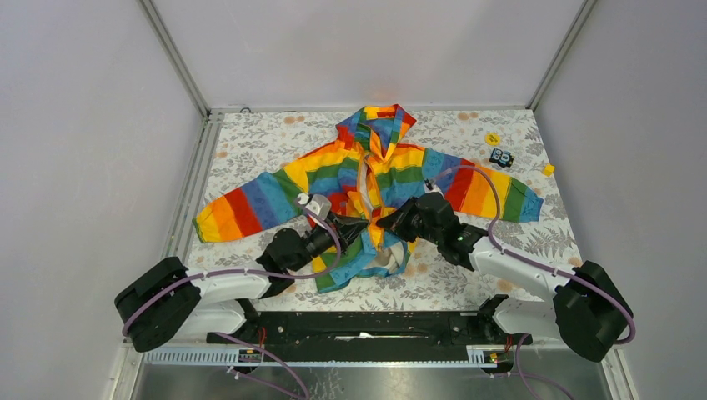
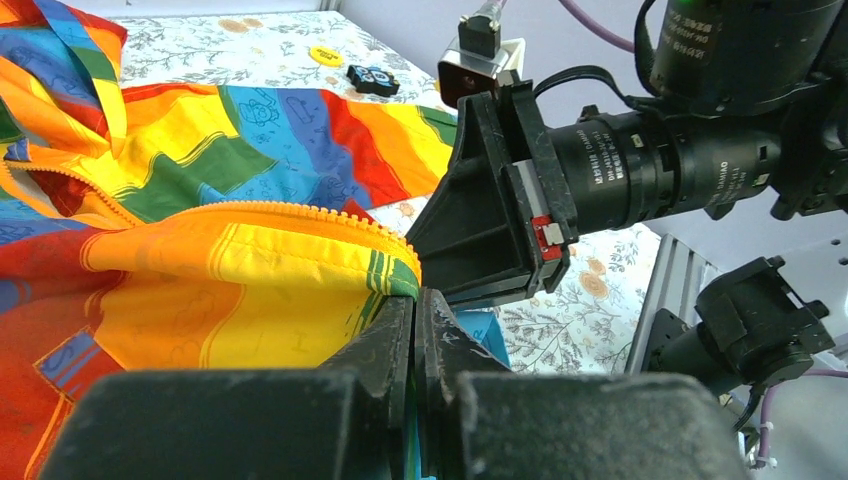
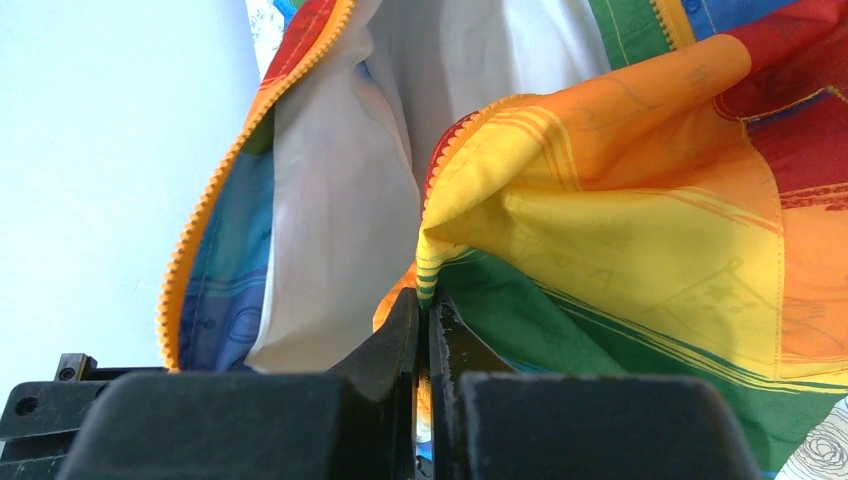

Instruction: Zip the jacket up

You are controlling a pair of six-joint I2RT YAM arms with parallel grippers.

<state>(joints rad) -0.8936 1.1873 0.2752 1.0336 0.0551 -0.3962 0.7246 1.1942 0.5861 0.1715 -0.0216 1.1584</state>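
The rainbow-striped hooded jacket (image 1: 371, 179) lies open on the floral table, hood at the far side, sleeves spread left and right, white lining showing down the middle. My left gripper (image 1: 360, 227) is shut on the jacket's left front edge by the orange zipper (image 2: 300, 212); the fabric is lifted and bunched (image 2: 240, 290). My right gripper (image 1: 385, 222) is shut on the opposite front edge (image 3: 600, 230), close against the left gripper. White lining (image 3: 400, 130) and the other zipper row (image 3: 200, 240) show in the right wrist view.
A yellow disc (image 1: 492, 138), a small dark block (image 1: 501, 157) and a small yellow cube (image 1: 548, 169) lie at the table's far right. Metal frame rails run along the left edge (image 1: 188, 200) and the back.
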